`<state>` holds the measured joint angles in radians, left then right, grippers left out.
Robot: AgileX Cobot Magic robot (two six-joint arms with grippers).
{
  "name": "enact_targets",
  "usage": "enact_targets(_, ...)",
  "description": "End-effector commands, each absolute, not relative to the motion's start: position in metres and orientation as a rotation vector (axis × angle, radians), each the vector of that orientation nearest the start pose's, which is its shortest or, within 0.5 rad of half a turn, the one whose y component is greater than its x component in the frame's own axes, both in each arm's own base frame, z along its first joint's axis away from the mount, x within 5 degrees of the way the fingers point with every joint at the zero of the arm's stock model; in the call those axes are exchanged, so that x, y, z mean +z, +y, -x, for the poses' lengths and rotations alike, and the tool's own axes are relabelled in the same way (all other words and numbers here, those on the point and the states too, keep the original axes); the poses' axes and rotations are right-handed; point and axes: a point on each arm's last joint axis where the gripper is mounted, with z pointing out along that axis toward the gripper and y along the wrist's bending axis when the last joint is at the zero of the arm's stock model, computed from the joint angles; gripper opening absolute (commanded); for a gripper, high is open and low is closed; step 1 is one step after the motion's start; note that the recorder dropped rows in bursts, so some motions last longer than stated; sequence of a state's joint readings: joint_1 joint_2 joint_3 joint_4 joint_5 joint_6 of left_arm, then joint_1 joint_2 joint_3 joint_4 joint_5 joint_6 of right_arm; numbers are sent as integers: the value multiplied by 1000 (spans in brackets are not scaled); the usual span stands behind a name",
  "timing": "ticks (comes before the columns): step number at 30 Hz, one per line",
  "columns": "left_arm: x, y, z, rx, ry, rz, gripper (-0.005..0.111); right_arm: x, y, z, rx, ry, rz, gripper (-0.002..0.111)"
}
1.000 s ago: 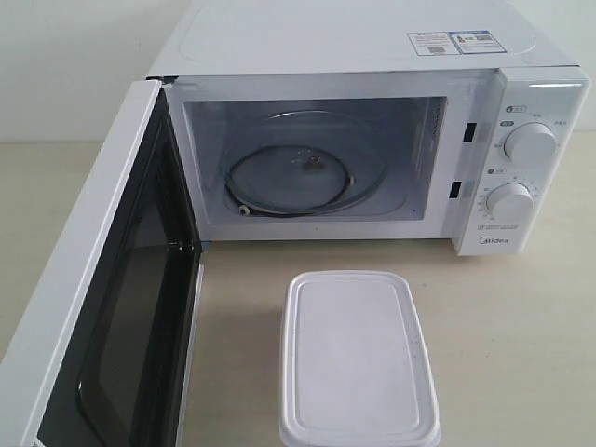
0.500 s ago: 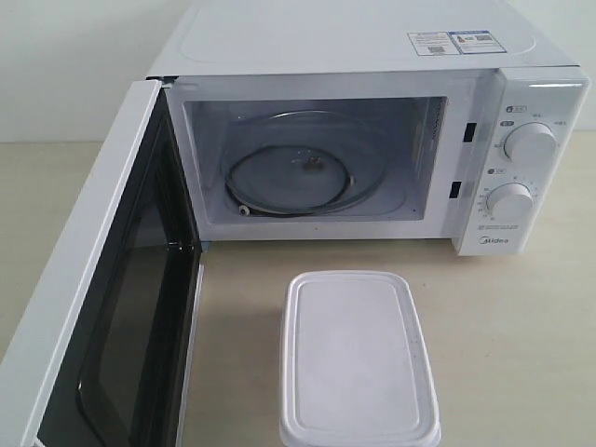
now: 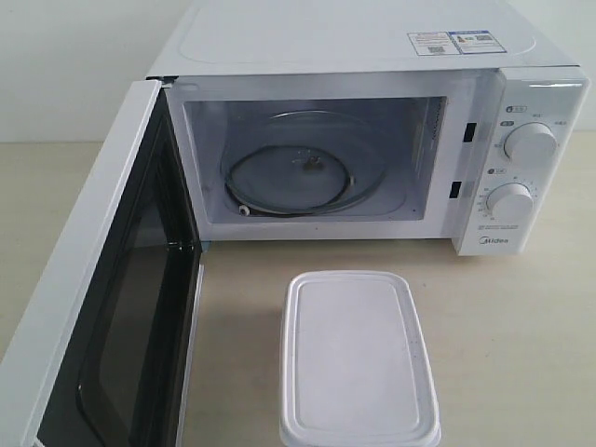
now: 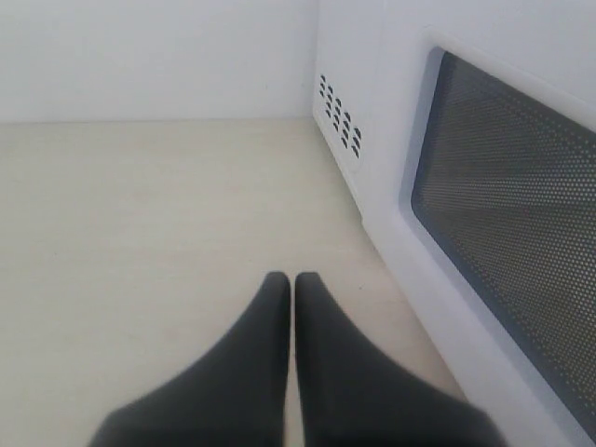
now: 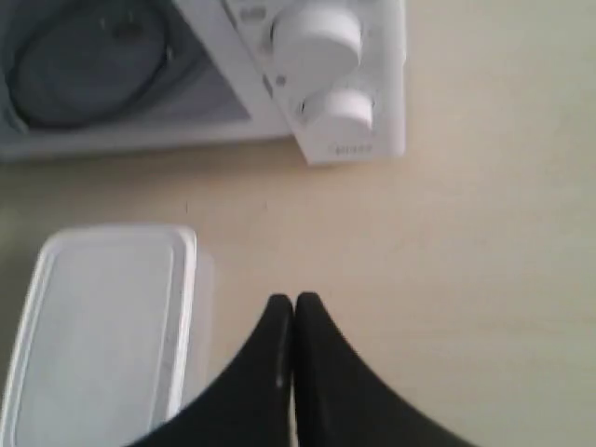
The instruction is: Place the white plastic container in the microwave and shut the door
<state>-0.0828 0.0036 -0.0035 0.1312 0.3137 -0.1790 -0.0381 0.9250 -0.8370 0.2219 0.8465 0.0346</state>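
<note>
White plastic container (image 3: pixel 358 358), shallow, round-cornered, flat-lidded, before open microwave (image 3: pixel 354 37); left fingers (image 4: pixel 256 372), right fingers (image 5: pixel 251 382) pressed together.

The left hand (image 4: pixel 291 282) is empty, its two dark fingers (image 4: pixel 256 363) pressed together along their length, tips touching; the right hand (image 5: pixel 293 302) is likewise closed on nothing, its black fingers (image 5: pixel 326 382) meeting at the tips.

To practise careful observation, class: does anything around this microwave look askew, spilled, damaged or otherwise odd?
Nothing stands out. The white plastic container sits closed and level on the table in front of the microwave. The door stands wide open, the glass turntable lies inside, and nothing is spilled.
</note>
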Motion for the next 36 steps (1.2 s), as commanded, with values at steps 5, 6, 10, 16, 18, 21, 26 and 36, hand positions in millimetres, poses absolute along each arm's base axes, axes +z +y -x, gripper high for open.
enact_targets(5,185,-1,-54,-58,1794,2,4,299,51,-199,872,2543,333,0)
enact_targets(6,185,-1,-54,-58,1794,2,4,297,56,-201,976,2507,377,0)
enact_targets(10,185,-1,-54,-58,1794,2,4,284,68,-206,1201,2357,454,0)
enact_targets(16,185,-1,-54,-58,1794,2,4,250,70,-217,1315,2355,405,0)
enact_targets(18,185,-1,-54,-58,1794,2,4,240,70,-222,1338,2381,412,0)
enact_targets(21,185,-1,-54,-58,1794,2,4,225,70,-229,1360,2430,374,0)
enact_targets(26,185,-1,-54,-58,1794,2,4,194,65,-245,1318,2520,277,0)
enact_targets(36,185,-1,-54,-58,1794,2,4,159,33,-256,1416,2501,87,0)
